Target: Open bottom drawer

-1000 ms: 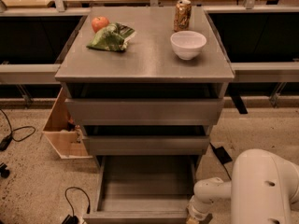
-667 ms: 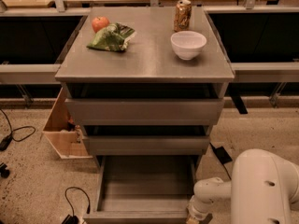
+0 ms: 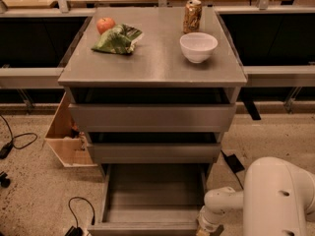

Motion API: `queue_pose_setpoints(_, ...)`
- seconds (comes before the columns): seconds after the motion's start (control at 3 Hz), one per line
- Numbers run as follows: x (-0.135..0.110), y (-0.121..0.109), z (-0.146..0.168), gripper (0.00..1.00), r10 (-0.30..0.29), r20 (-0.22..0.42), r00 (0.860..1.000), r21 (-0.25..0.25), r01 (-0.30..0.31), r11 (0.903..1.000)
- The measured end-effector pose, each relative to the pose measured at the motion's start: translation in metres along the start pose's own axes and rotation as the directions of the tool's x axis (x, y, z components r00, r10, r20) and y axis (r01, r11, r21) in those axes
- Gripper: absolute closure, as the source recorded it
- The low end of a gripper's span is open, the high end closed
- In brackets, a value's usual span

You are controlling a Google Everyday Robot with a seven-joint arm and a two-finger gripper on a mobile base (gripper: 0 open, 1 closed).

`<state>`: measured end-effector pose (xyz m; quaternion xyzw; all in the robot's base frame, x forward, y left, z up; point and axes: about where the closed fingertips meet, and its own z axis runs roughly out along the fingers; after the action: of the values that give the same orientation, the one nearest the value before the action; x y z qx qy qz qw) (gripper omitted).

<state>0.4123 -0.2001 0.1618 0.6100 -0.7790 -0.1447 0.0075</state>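
White arm (image 3: 275,200) comes in from bottom right, elbow bent, wrist pointing left and down. Gripper (image 3: 203,230) sits at the frame's bottom edge, at the front right corner of the bottom drawer (image 3: 147,226); grip state can't tell. Bottom drawer is pulled out, tray showing. 3 drawers total. On the cabinet top (image 3: 152,63): 1 apple (image 3: 105,24), 1 green bag (image 3: 117,39), 1 can (image 3: 192,16), 1 white bowl (image 3: 198,46). Can label unreadable.
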Motion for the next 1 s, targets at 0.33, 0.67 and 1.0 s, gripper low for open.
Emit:
queue_pose_setpoints(0.33, 0.0000, 0.0000, 0.0000, 0.35, 0.000, 0.000, 1.000, 0.000, 0.000, 1.0000)
queue_pose_setpoints(0.67, 0.0000, 0.0000, 0.0000, 0.11, 0.000, 0.000, 1.000, 0.000, 0.000, 1.0000)
queue_pose_setpoints(1.0, 0.0000, 0.0000, 0.0000, 0.00, 0.000, 0.000, 1.000, 0.000, 0.000, 1.0000)
